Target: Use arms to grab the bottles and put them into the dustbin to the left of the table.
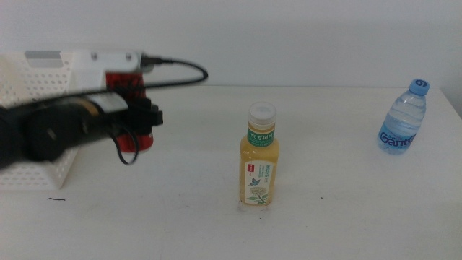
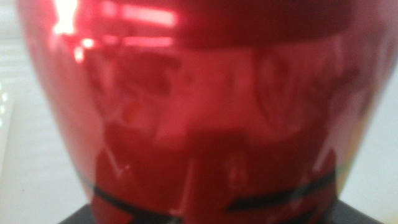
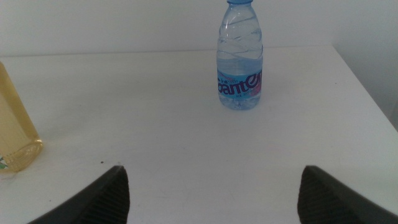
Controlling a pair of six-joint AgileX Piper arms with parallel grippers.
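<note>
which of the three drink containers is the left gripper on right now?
The red can, beside the dustbin: the left gripper is at it, and it fills the left wrist view. The yellow tea bottle and water bottle stand alone, untouched.

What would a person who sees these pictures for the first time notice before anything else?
The red can comes first: it fills the whole left wrist view, and in the middle view the left gripper is at it, next to the white dustbin on the table's left side. Next is the yellow tea bottle, upright in the middle of the table. The water bottle stands far right, ahead of the open right gripper.
</note>
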